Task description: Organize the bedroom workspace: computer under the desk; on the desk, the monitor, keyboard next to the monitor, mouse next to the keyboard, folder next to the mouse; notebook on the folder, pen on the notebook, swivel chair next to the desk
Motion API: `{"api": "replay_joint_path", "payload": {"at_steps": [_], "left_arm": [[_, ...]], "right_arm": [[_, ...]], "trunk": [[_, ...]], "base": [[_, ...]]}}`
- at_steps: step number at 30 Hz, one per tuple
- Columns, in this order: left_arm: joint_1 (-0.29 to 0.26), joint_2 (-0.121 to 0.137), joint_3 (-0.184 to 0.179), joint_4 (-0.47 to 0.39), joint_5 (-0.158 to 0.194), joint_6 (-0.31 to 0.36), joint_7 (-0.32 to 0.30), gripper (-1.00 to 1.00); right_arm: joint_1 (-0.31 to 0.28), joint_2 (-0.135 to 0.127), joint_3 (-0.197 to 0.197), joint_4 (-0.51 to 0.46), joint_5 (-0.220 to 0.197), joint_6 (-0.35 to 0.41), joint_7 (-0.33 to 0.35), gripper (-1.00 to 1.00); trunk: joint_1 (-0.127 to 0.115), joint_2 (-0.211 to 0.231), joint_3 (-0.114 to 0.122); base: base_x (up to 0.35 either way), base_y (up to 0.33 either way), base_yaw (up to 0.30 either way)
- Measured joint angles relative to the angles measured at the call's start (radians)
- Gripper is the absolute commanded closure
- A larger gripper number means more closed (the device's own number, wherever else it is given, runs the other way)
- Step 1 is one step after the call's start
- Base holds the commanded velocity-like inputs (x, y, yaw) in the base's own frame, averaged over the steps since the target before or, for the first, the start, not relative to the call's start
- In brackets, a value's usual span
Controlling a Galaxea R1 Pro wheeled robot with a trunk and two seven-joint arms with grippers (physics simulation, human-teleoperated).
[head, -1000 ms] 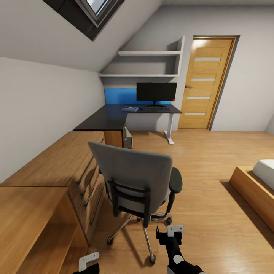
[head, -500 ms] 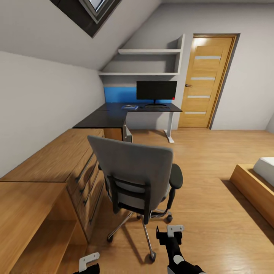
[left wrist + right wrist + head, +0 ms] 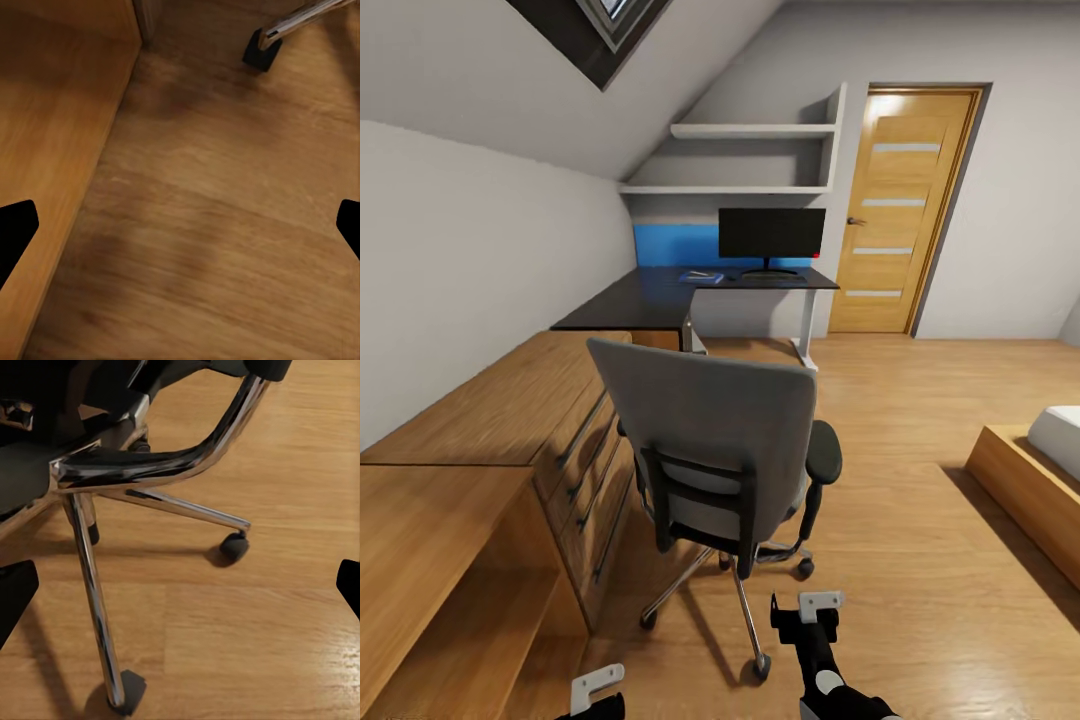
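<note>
The swivel chair (image 3: 710,450) stands in the middle of the floor with its grey back toward me, well short of the desk (image 3: 630,305). On the black desk top stand the monitor (image 3: 771,233), the keyboard (image 3: 770,281) below it, and the blue folder (image 3: 700,277) to its left. A sliver of the computer (image 3: 690,335) shows under the desk edge. My left gripper (image 3: 595,690) (image 3: 180,232) hangs open above the floor by a chair caster (image 3: 262,49). My right gripper (image 3: 810,608) (image 3: 180,592) is open, facing the chrome chair base (image 3: 150,465).
A long wooden dresser (image 3: 510,420) runs along the left wall up to the desk. A wooden door (image 3: 900,210) is at the back right, wall shelves (image 3: 750,160) hang above the desk, and a bed corner (image 3: 1030,480) sits at the right. Open floor (image 3: 920,420) lies right of the chair.
The whole picture has shifted: chair, dresser and desk sit slightly higher in the head view, so the camera has moved. Both grippers keep the same pose.
</note>
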Motion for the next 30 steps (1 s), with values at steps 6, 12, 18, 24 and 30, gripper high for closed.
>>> {"api": "replay_joint_path", "payload": {"at_steps": [6,12,18,24,30], "left_arm": [[-0.018,-0.041,-0.002,-0.031,-0.003,0.046,0.005,-1.00],[-0.101,-0.057,-0.002,-0.074,0.000,0.182,0.006,-1.00],[-0.198,-0.068,-0.002,-0.083,-0.001,0.273,0.006,-1.00],[-0.276,-0.092,-0.001,-0.043,0.001,0.296,-0.001,-1.00],[-0.280,-0.095,-0.001,0.031,0.000,0.205,-0.009,-1.00]], "right_arm": [[-0.001,0.001,-0.002,-0.011,-0.003,0.010,-0.001,-1.00],[-0.023,0.000,-0.005,-0.017,-0.006,0.064,-0.003,-1.00],[-0.099,-0.004,-0.009,-0.013,-0.008,0.161,-0.004,-1.00],[-0.194,-0.046,-0.026,-0.005,-0.082,0.239,-0.003,-1.00],[-0.199,-0.051,-0.023,0.004,-0.108,0.240,-0.002,-1.00]], "trunk": [[0.023,-0.042,-0.019],[0.046,-0.084,-0.037],[0.069,-0.126,-0.056],[0.092,-0.168,-0.075],[0.115,-0.210,-0.094]], "base": [[0.000,0.000,0.000],[0.000,0.000,0.000],[0.000,0.000,0.000],[0.000,0.000,0.000],[0.000,0.000,0.000]]}}
